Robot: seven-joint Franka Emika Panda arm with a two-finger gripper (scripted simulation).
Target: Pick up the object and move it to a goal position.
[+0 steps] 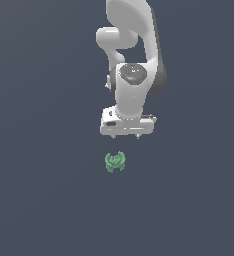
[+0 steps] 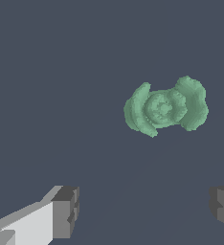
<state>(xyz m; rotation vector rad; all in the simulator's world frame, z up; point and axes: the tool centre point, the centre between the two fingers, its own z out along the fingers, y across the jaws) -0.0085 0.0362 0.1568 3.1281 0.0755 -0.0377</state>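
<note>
The object (image 1: 115, 162) is a small mottled green lumpy thing with curved prongs at its corners, lying on the dark grey floor in the middle of the exterior view. It also shows in the wrist view (image 2: 165, 107), apart from both fingers. My gripper (image 1: 127, 137) hangs above and a little behind the object, pointing down, with only short finger stubs showing in the exterior view. In the wrist view the gripper (image 2: 145, 210) is open and empty, with its two fingertips (image 2: 66, 210) set wide apart and nothing between them.
The white arm (image 1: 131, 60) rises behind the gripper towards the top of the exterior view. The flat dark grey floor (image 1: 39, 200) spreads all around the object.
</note>
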